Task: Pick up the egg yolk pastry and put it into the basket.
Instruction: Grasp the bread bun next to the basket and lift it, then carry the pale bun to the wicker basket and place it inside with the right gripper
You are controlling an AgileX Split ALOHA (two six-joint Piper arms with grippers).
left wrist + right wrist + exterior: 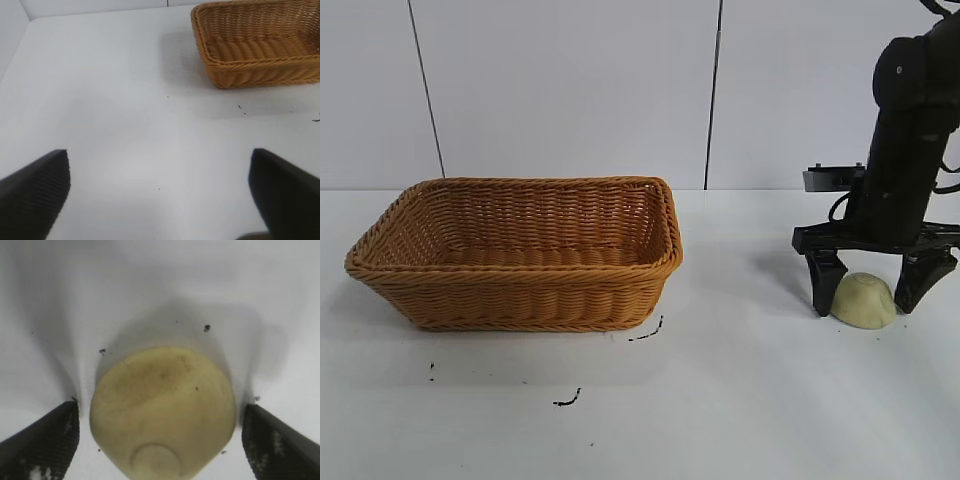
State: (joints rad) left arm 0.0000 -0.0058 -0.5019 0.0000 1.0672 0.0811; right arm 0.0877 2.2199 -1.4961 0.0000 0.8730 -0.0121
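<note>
Right arm at right side of exterior view, black, reaching steeply down. Right gripper (868, 298) points straight down, fingertips at table level. Jaws spread wide, one finger (824, 283) each side of gap (dark textured pads at both lower corners of its wrist view). Left gripper (160, 192) only in own wrist view: jaws wide apart, held above table.

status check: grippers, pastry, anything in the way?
Right gripper open, straddling egg yolk pastry on table, no grip yet. Left gripper open, idle, off to basket's side. Path to basket looks clear.
</note>
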